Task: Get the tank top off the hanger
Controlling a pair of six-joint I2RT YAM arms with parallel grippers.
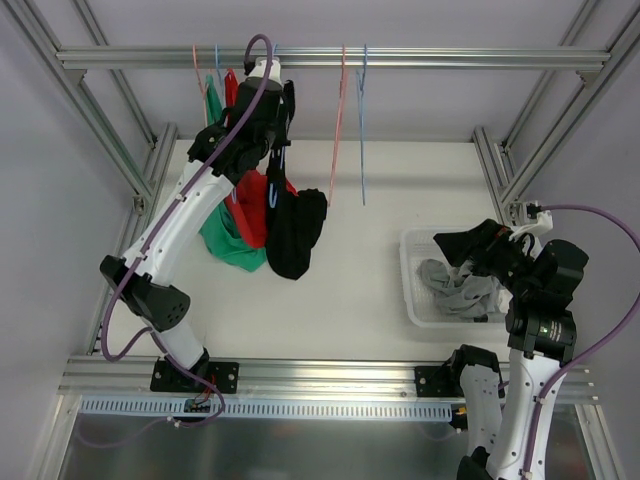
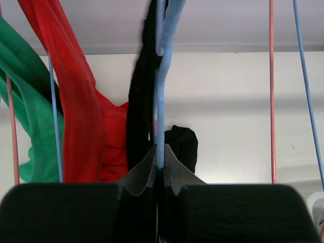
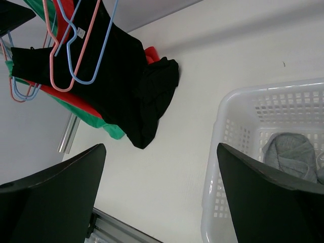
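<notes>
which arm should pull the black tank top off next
Likely the right arm: its jaws are open and empty over the basket, while the left arm has its jaws shut on the blue hanger holding the black tank top.

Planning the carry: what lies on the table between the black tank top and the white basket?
Bare table from black tank top to white basket, shown in top external view.

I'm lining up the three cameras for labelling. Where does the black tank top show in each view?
Top external: black tank top hangs left of centre.
Left wrist: black tank top at centre, alongside the blue hanger pinched in the left gripper.
Right wrist: black tank top at upper left.
Shared landmark: green garment beside it.
</notes>
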